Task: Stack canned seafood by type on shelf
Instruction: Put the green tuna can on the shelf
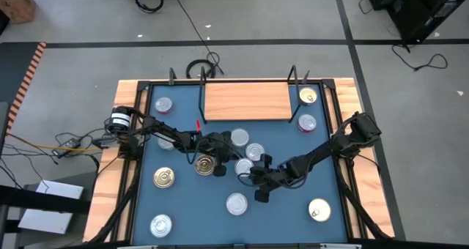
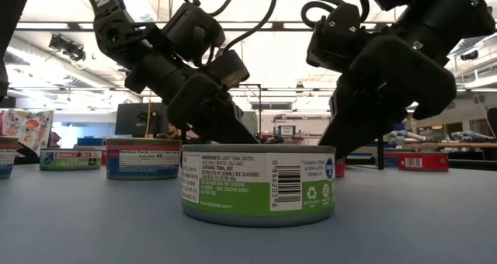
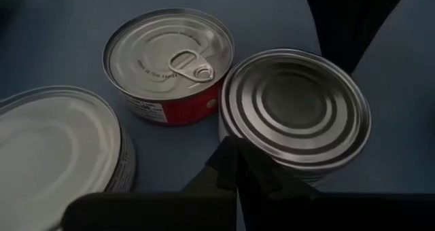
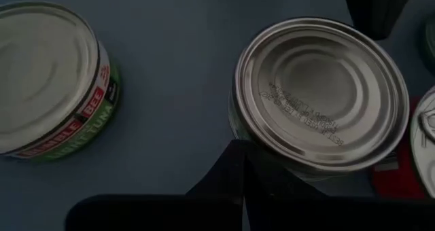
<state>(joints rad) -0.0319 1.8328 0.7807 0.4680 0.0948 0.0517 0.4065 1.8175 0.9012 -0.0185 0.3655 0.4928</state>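
The light-wood shelf (image 1: 245,102) stands at the table's far edge with no tins on it. Tins stand scattered on the blue table; a cluster sits at the middle (image 1: 249,154). My left gripper (image 1: 227,160) is low at the cluster's left side, shut (image 3: 234,164), its tips beside a ribbed silver-lidded tin (image 3: 296,109). A red-sided tin with a pull tab (image 3: 170,61) stands just beyond. My right gripper (image 1: 254,176) is low at the cluster's near side, shut (image 4: 239,164), its tips beside a plain silver-lidded tin (image 4: 319,88). My left gripper's shut fingertips (image 3: 230,149) lie against or just short of the ribbed tin's side wall (image 3: 224,130); I cannot tell whether they touch. My right gripper's shut fingertips (image 4: 238,149) stand by the silver tin's lower wall (image 4: 234,126); whether they touch cannot be told.
A green-labelled tin (image 2: 258,182) stands near the table's front, also to the right gripper's side (image 4: 47,75). Gold-lidded tins (image 1: 206,165) (image 1: 165,177) (image 1: 319,210) (image 1: 308,96) and other silver ones (image 1: 160,224) (image 1: 307,122) (image 1: 163,105) dot the table. Black wire uprights flank the shelf.
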